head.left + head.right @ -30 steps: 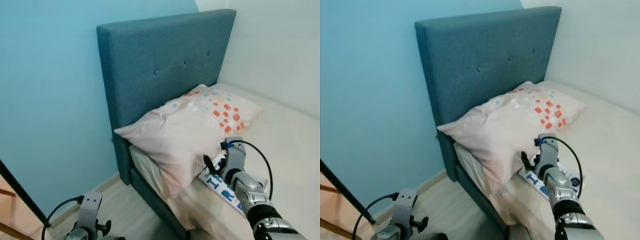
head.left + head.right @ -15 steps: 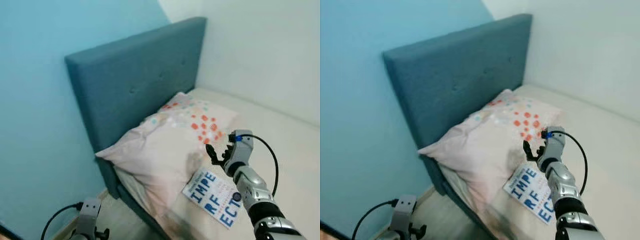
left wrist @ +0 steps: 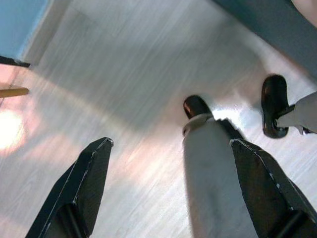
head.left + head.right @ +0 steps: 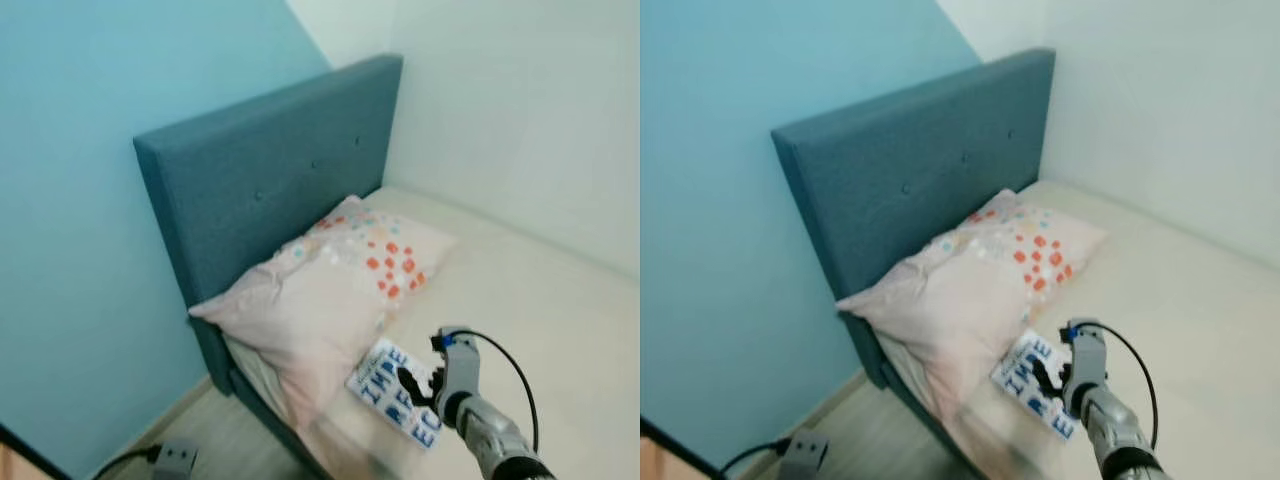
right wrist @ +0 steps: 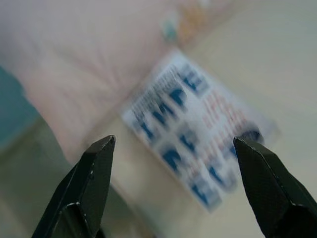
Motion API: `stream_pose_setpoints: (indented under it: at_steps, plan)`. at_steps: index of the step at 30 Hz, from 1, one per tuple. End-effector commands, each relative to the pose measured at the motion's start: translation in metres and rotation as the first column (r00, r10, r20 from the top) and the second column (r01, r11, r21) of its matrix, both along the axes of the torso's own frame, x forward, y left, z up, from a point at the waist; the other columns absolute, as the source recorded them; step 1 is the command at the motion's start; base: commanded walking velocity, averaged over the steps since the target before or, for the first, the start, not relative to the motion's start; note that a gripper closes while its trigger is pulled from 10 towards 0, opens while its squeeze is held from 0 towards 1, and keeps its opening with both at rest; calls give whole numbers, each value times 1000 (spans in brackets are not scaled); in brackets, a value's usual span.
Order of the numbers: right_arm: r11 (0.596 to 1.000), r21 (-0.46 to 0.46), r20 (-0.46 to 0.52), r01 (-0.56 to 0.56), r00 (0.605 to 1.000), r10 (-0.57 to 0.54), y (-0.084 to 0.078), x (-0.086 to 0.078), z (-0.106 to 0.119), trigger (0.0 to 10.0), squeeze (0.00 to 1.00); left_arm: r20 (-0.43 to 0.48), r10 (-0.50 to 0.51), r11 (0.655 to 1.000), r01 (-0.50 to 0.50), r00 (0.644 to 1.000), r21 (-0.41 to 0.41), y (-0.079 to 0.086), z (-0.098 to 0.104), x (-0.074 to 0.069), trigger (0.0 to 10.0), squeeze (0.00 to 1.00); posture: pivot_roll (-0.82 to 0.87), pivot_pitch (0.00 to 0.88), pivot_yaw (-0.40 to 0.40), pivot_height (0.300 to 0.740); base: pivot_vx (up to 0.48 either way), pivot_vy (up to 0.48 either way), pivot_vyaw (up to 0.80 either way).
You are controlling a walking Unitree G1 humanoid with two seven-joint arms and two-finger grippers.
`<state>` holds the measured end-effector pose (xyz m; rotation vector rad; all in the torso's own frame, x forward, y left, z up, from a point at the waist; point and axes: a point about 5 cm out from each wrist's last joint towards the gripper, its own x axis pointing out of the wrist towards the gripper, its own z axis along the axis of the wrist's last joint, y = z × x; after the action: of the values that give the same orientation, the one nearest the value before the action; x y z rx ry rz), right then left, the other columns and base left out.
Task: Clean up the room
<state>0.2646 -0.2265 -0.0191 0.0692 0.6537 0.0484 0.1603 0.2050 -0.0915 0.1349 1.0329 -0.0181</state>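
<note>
Hovering over the book [image 4: 392, 391] on the bed [image 4: 520, 300], the right gripper [image 4: 418, 384] has its 2 fingers spread wide. The book lies beside the pillow [image 4: 320, 290]. The left gripper [image 3: 173, 188] gapes wide above the floor [image 3: 124, 74].

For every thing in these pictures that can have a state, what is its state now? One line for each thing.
book: closed, lying flat on the mattress, beside the pillow
pillow: lying against the headboard, one corner past the bed's edge
right gripper: open, above the book, holding nothing
left gripper: open, hanging idle over the floor
</note>
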Motion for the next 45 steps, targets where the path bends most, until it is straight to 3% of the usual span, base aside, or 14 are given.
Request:
stream_pose_setpoints:
  at_steps: [1,3,4,5,7,8,11,12,13,15,20,27,32,45]
  plan:
    - [999,-28,-104,33,994,-36,-7,-18,-15,10000,0,-30,-11,1000,11,1000,16,0,-2,-5,10000,0,-116,0,-18,740,0,0,0]
    - [999,-28,-104,33,994,-36,-7,-18,-15,10000,0,-30,-11,1000,11,1000,16,0,-2,-5,10000,0,-116,0,-18,740,0,0,0]
    - [998,-50,-171,49,984,-57,-11,-34,-26,10000,0,-45,-13,1000,14,999,18,0,-4,-9,10000,0,-115,0,-20,740,0,0,0]
    - [998,-50,-171,49,984,-57,-11,-34,-26,10000,0,-45,-13,1000,14,999,18,0,-4,-9,10000,0,-115,0,-20,740,0,0,0]
    - [990,-128,-368,53,925,-97,-16,-88,-57,10000,0,-84,-25,999,28,996,34,1,-7,-17,10000,0,-115,0,-23,740,0,0,0]
    - [990,-128,-368,53,925,-97,-16,-88,-57,10000,0,-84,-25,999,28,996,34,1,-7,-17,10000,0,-115,0,-23,740,0,0,0]
    - [986,-157,-561,56,816,-136,-13,-152,-83,10000,0,-110,-32,998,38,993,49,3,-9,-22,10000,0,-109,0,-22,740,-270,0,0]
    - [986,-157,-561,56,816,-136,-13,-152,-83,10000,0,-110,-32,998,38,993,49,3,-9,-22,10000,0,-109,0,-22,740,-480,0,0]
    - [986,-164,-612,40,779,-134,-11,-171,-88,10000,0,-110,-33,998,38,993,44,3,-9,-22,10000,0,-102,0,-26,740,-480,0,0]
    - [987,-160,-631,32,765,-127,-9,-178,-90,10000,0,-110,-36,998,41,993,44,3,-9,-22,10000,0,-102,0,-24,740,-480,0,0]
    - [986,-161,-625,39,770,-132,-9,-177,-90,10000,0,-113,-42,998,48,993,45,4,-9,-23,10000,0,-106,0,-15,740,-480,0,0]
    - [984,-175,-589,41,796,-138,-13,-157,-84,10000,0,-131,-46,997,54,990,54,10,-10,-30,10000,0,-106,0,-12,740,-480,0,-763]
    - [983,-185,-574,22,809,-126,1,-144,-84,10000,0,-144,-35,997,45,989,63,15,-11,-37,10000,0,-101,0,-12,740,-434,0,-763]
    - [979,-202,-569,36,809,-148,-13,-157,-84,10000,0,-130,-106,993,112,986,40,5,-13,-37,10000,0,-101,0,-10,740,-39,-99,-117]
